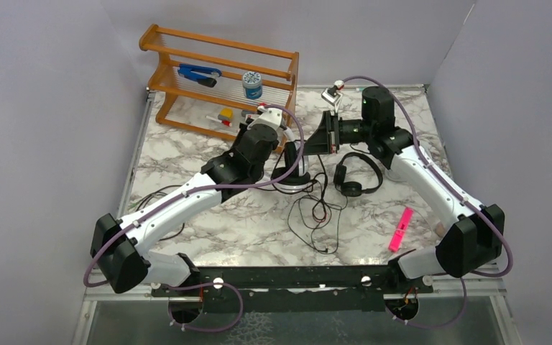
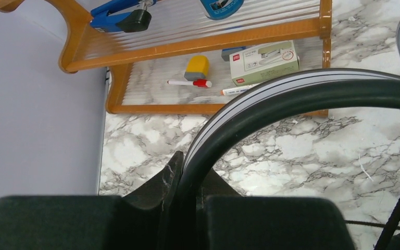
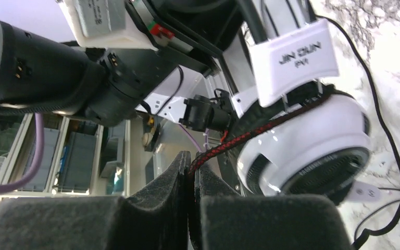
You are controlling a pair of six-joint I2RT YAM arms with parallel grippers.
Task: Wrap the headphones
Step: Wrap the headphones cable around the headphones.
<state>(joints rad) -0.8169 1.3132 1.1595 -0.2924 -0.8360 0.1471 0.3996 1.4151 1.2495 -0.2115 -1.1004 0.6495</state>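
My left gripper (image 2: 187,174) is shut on the black, white-edged headband (image 2: 291,96) of the white headphones with black ear pads (image 1: 298,176), holding them over the middle of the table. My right gripper (image 3: 192,169) sits close beside them, its jaws pinching the red-and-black braided cord (image 3: 250,135) just above the white ear cup (image 3: 312,140). The rest of the cord (image 1: 316,215) lies in loose loops on the marble table in front. A smaller all-black pair of headphones (image 1: 356,176) lies flat to the right of them.
A wooden rack (image 1: 219,79) stands at the back left and holds a blue stapler (image 1: 200,73), a small jar (image 1: 252,85), pens and a box (image 2: 263,61). A pink marker (image 1: 400,228) lies at the front right. Grey walls enclose the table on both sides.
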